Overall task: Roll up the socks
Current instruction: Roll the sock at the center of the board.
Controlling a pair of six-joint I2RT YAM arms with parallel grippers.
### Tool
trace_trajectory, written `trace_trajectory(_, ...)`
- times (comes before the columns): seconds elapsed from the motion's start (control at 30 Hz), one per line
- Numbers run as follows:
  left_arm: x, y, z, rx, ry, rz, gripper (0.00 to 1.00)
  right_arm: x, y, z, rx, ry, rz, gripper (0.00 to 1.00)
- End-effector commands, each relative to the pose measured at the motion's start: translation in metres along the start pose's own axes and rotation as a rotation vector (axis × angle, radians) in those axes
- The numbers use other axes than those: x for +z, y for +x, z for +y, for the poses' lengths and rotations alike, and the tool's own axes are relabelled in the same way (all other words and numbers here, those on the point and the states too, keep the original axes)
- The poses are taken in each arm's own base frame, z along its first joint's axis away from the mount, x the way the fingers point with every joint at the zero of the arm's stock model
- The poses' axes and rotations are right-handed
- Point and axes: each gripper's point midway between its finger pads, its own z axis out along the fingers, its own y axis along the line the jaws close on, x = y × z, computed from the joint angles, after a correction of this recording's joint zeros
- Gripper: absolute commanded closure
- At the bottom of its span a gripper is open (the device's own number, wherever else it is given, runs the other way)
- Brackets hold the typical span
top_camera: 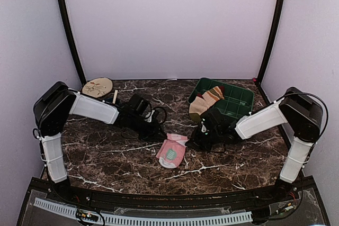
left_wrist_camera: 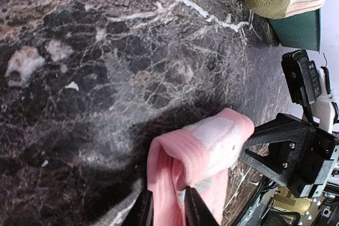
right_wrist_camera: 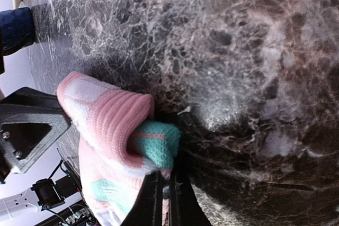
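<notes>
Left end effector [left_wrist_camera: 168, 209], right end effector [right_wrist_camera: 164, 194] low at pink sock [top_camera: 172, 152]

a dark brown marble desk [top_camera: 106, 157] with white veins takes up the whole lower half of the top view. its polished surface shows a pale sheen in both wrist views. a plain back wall [top_camera: 169, 25] of lilac-white closes the far side, with a left wall [top_camera: 26, 35] and a right wall [top_camera: 312, 35] in the same tone. a black post [top_camera: 69, 30] stands in each back corner. along the near edge runs a black rail [top_camera: 159, 199] and, just below it, a white slotted strip [top_camera: 143, 218]. the light is soft and even, faintly pink.
</notes>
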Motion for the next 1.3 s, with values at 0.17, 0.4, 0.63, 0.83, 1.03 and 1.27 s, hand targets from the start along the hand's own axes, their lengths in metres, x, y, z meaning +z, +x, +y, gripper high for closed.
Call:
trace_trajectory(0.17,-0.059,-0.042,-0.077,0.034,0.077,-0.094,0.78,0.006,0.005,-0.054,-0.001,0.199,0.008,1.00)
trace_trajectory(0.4,-0.063,-0.040,-0.100,-0.027,0.137,-0.054,0.89,0.007,0.006,-0.056,-0.008,0.203,0.006,1.00)
trace_trajectory(0.63,-0.026,-0.012,-0.095,-0.059,0.109,0.033,1.00,0.007,0.008,-0.058,-0.013,0.206,0.007,1.00)
trace_trajectory(0.83,-0.006,-0.002,-0.086,-0.087,0.063,0.064,1.00,0.008,0.011,-0.056,-0.018,0.203,0.009,1.00)
trace_trajectory(1.03,0.007,0.010,-0.064,-0.124,-0.010,0.071,1.00,0.008,0.012,-0.056,-0.018,0.205,0.007,1.00)
trace_trajectory(1.27,0.018,0.015,-0.043,-0.154,-0.045,0.066,1.00,0.010,0.015,-0.055,-0.017,0.203,0.011,1.00)
